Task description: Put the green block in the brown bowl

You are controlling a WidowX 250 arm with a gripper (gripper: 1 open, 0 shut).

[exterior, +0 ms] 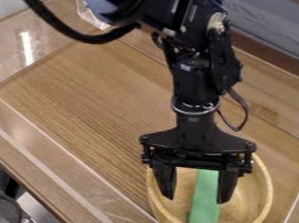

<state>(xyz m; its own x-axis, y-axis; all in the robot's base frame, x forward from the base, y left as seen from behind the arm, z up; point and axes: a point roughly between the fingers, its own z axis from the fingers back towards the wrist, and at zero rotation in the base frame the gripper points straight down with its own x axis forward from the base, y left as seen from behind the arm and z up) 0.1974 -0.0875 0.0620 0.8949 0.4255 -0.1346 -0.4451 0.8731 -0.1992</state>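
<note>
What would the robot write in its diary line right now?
gripper: open | green block: in brown bowl, released | arm: above bowl

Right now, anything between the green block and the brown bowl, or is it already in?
Nothing visible in the way. The green block already lies inside the brown bowl, leaning up toward the gripper. The gripper's jaws stand open on either side of the block's upper end, inside the bowl's rim.
</note>
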